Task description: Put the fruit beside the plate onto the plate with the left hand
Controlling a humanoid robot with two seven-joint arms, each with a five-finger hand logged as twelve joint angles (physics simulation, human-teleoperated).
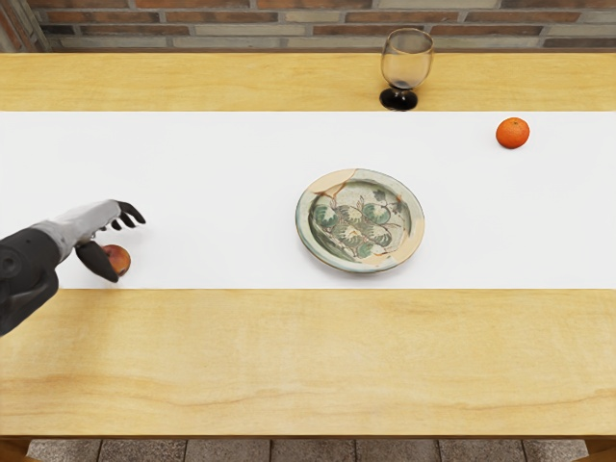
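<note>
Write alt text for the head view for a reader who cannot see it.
The robot's left hand, open, hovers at a small reddish round fruit on the left of a white table runner. A patterned ceramic plate sits at the centre, with a round orange fruit far right and a clear stemmed glass behind.

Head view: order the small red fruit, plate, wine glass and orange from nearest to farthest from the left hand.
1. The small red fruit, far left, right by the left hand.
2. The plate, centre of the white runner.
3. The wine glass, at the back, right of centre.
4. The orange, far right on the runner.
</note>
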